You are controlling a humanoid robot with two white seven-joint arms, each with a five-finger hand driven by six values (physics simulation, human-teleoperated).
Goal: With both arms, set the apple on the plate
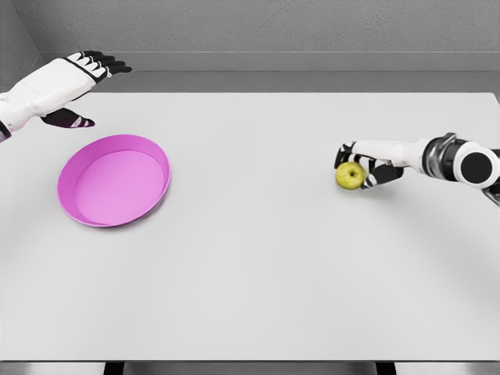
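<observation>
Fingers [361, 156] of the right hand [371, 162]: curled around the small round yellow-green apple [350, 175], which is held just above the pale grey table [258, 258] at its right side. Left hand [78, 74]: raised at upper left, fingers extended and loose, holding nothing, thumb apart below. Shallow round magenta plastic plate [114, 180]: on the table's left, just below that hand, well apart from the apple.

Single head view, high and angled down over the white table [258, 266] from its near edge, facing the far grey wall [273, 27]; whole tabletop fits, mid-distance.
</observation>
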